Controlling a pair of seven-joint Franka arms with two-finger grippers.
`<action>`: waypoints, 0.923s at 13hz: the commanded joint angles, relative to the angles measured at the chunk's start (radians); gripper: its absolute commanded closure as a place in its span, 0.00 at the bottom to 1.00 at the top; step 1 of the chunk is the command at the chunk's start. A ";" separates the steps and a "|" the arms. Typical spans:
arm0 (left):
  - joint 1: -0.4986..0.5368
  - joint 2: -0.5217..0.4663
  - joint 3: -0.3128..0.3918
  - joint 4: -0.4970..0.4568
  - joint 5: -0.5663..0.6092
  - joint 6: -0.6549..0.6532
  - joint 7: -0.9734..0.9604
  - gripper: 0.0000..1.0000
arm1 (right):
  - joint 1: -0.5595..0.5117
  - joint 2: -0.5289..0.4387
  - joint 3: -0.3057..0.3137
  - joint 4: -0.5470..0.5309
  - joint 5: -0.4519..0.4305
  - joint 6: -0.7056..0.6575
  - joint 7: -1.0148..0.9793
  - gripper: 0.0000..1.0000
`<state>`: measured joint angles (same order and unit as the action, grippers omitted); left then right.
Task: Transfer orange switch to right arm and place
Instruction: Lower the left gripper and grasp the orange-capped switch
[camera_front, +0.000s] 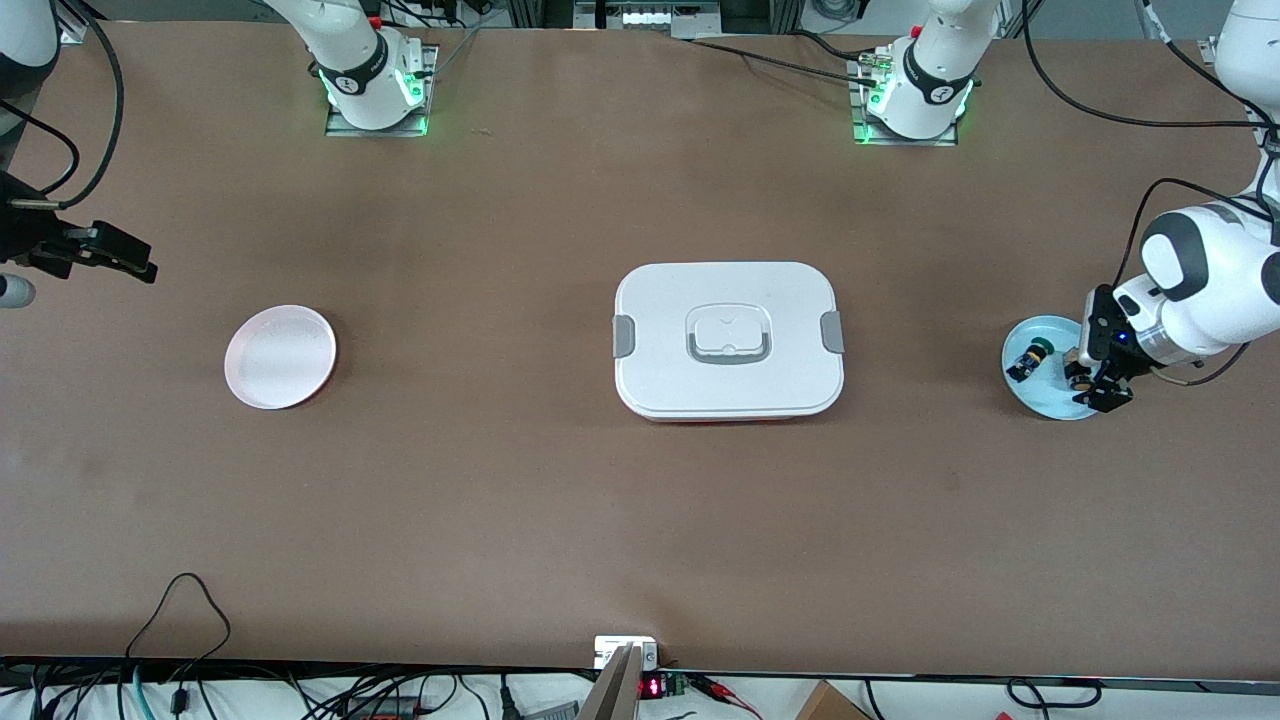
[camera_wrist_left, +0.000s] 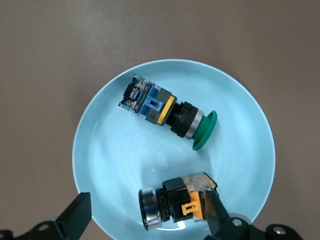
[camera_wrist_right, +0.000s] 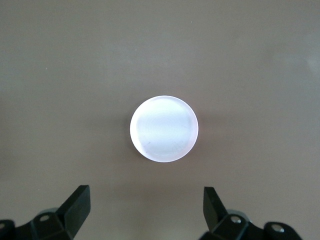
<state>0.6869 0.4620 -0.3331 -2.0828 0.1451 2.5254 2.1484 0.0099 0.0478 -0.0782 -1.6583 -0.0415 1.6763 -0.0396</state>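
From the high camera across the table: four white arms, two plates, one lidded box. The left gripper (camera_front: 1098, 385) hangs low over the light blue plate (camera_front: 1030, 395) at the left arm's end of the table, its fingers apart. Two switches lie in that plate; the green-capped switch (camera_front: 1028, 358) shows plainly, and the orange switch (camera_front: 1079, 370) sits mostly tucked under the gripper. The white lidded box (camera_front: 728, 338) stands mid-table, with one grey latch at each end and a handle in the lid. One pink plate (camera_front: 280, 356) lies toward the right arm's end. The right gripper (camera_front: 105, 252) waits in the air at that end of the table, well apart from the pink plate.

Left wrist view now: looking straight down into the light blue plate (camera_wrist_left: 110, 150). Count two switches, apart from each other. The green-capped switch (camera_wrist_left: 167, 112) lies on its side with a black-and-blue body. The orange switch (camera_wrist_left: 175, 201) also lies on its side, silver ring at one end, orange block at the other, sitting between the two fingers (camera_wrist_left: 75, 212), which stand wide. One finger is just beside the orange block; nothing is gripped.

Right wrist view: one pink plate (camera_wrist_right: 164, 128) on bare brown table, nothing in it. The right gripper's two fingers (camera_wrist_right: 77, 202) stand spread wide, holding nothing.
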 joint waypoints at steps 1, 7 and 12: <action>0.046 -0.034 -0.037 -0.037 0.019 0.015 0.019 0.00 | 0.002 0.004 0.000 0.020 0.011 -0.017 -0.013 0.00; 0.097 -0.022 -0.037 -0.039 0.021 0.039 0.073 0.00 | 0.004 0.004 0.000 0.020 0.011 -0.015 -0.014 0.00; 0.103 0.009 -0.038 -0.065 0.021 0.115 0.073 0.00 | 0.004 0.004 0.000 0.022 0.011 -0.015 -0.014 0.00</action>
<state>0.7679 0.4663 -0.3537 -2.1359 0.1451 2.6164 2.2062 0.0135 0.0478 -0.0780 -1.6578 -0.0415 1.6763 -0.0406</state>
